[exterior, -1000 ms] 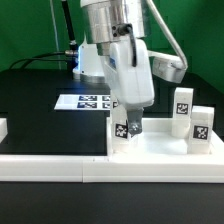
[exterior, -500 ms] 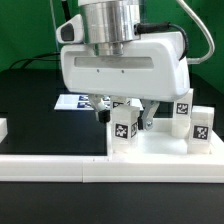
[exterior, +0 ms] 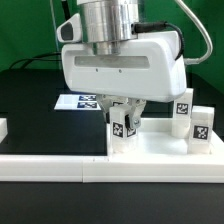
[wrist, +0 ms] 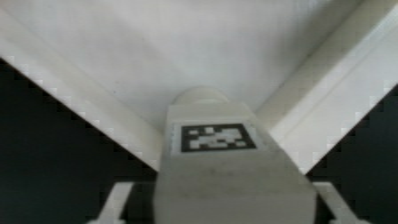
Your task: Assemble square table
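1. A black table surface [exterior: 40, 110] is seen under a green backdrop [exterior: 25, 25]; the near edge is bordered by a long white rail [exterior: 50, 165] running across the exterior view.

2. The marker board [exterior: 80, 100] is laid flat on the black surface, partly hidden behind the arm; its tags are seen at the exterior view's left of the gripper.

3. The white tabletop [exterior: 160, 150] is set at the exterior view's right, against the rail; its raised rim is seen along the near side.

4. The gripper [exterior: 124, 120] is lowered over the tabletop's corner at the exterior view's left; its broad white body fills the upper middle of that view.

5. A tagged white leg [exterior: 122, 127] is seen upright between the fingers, its lower end on or just above the tabletop, which of the two cannot be told; the fingers are drawn in beside it, yet whether it is actually clamped cannot be told.

6. In the wrist view the same leg [wrist: 217, 150] is seen from above with its tag facing the camera; the tabletop's white panels [wrist: 178, 50] lie behind it.

7. Two more tagged legs [exterior: 184, 110] [exterior: 201, 125] are stood upright at the tabletop's side toward the exterior view's right, close together and well apart from the gripper.
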Controlling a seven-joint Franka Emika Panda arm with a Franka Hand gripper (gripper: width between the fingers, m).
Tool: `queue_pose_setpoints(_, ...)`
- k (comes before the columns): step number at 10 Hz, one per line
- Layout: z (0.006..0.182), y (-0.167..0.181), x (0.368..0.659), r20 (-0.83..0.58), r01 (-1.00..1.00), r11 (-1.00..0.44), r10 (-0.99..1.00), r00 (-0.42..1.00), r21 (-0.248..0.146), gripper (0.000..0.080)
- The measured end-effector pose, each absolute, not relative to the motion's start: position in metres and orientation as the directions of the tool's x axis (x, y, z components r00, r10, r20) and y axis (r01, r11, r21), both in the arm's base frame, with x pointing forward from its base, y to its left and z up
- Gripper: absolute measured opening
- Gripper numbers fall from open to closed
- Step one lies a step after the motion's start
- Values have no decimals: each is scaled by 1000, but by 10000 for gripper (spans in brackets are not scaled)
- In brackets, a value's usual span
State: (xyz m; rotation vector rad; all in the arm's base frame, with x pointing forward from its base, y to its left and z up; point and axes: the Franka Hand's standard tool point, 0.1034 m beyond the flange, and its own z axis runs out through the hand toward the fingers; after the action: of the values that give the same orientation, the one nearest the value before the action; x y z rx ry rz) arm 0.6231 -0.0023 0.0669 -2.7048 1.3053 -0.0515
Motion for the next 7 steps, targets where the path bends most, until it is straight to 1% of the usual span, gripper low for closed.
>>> queue_pose_setpoints(3,67,-3,623,-59,-897,-423,-900,432,-128,290)
queue_pose_setpoints(4,67,-3,623,-65,-917,-379,-919,389,-125,290)
queue_pose_setpoints(7,67,-7,622,-108,-995,-39,-993,49,-96,290)
